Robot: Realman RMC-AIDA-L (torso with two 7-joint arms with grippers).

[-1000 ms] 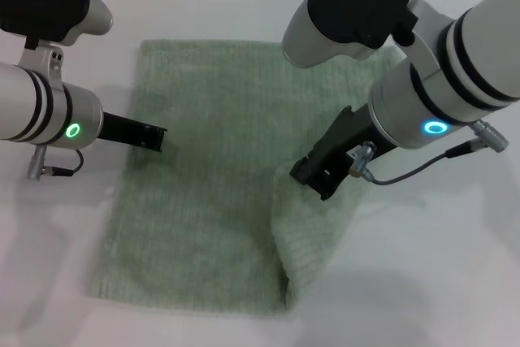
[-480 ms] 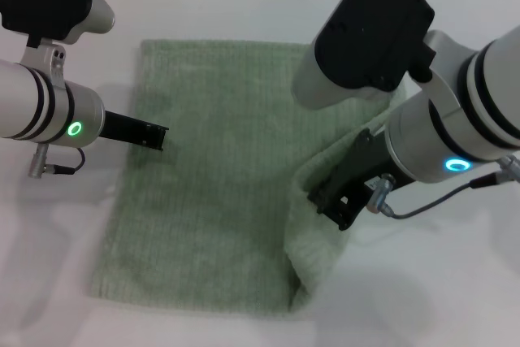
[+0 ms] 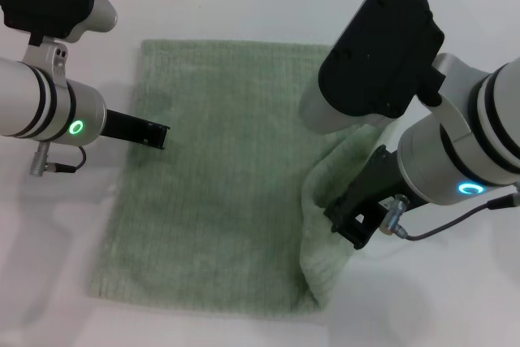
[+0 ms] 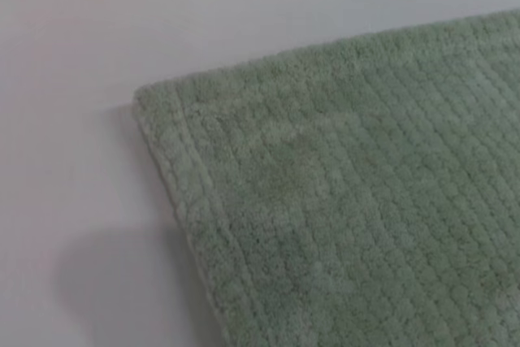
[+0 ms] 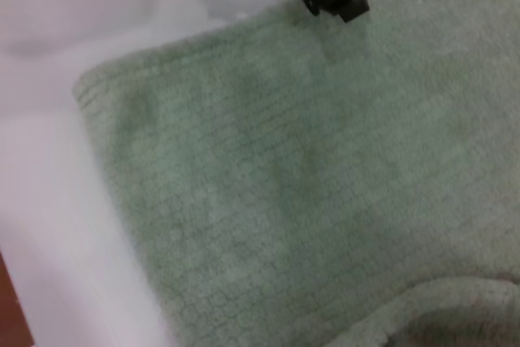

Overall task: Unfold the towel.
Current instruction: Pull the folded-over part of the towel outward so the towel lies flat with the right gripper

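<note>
Lying flat on the white bench (image 3: 244,6), the sage-green towel (image 3: 219,176) has its right edge bunched upward at the right gripper (image 3: 356,229). Both wrist views show a hemmed corner. The left gripper (image 3: 154,135) hovers at the left edge; both grippers' fingers are shut.

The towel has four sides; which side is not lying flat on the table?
The side by the right gripper: there the towel is bunched into a raised fold around the fingers. The side under the left gripper and the near and far sides lie flat.
</note>
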